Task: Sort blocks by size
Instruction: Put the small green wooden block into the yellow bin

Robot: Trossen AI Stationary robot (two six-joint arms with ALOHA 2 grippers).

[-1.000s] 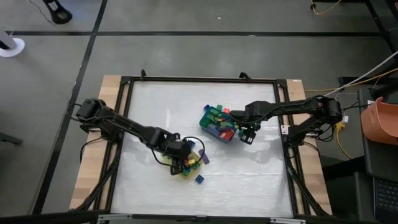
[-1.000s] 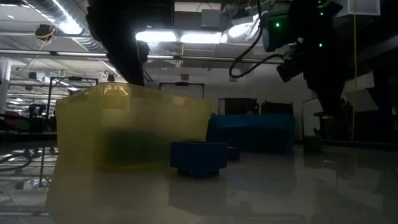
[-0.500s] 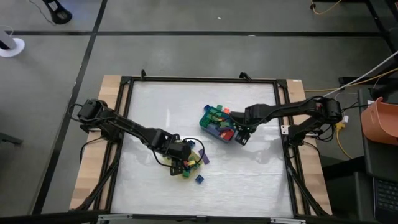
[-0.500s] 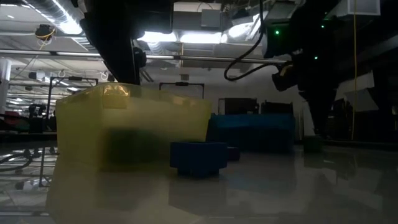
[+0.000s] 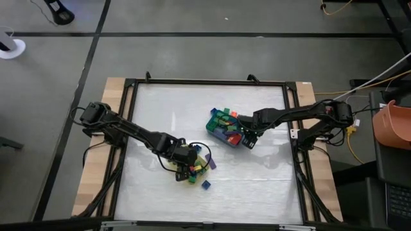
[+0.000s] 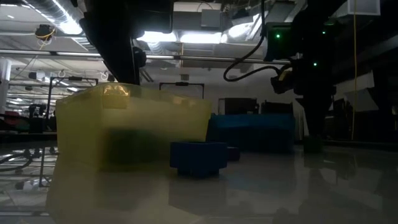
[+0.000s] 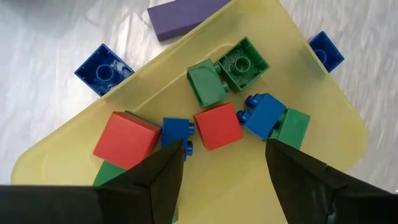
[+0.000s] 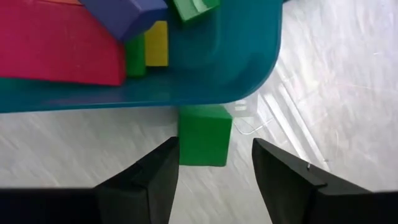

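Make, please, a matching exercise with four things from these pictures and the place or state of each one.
Things:
1. purple bar
2. green block
3. red cube
4. left gripper

Places or states:
A. inside the yellow tray
B. open, above the yellow tray
C. on the table, against the teal tray
D. on the table, just outside the yellow tray

Pairs: 1-D, 2-C, 3-A, 4-B

No legible text, label or number anywhere

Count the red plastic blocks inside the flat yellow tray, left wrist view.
2: one red block near the flat yellow tray's rim, another mid-tray between blue blocks. The fingers may hide more.
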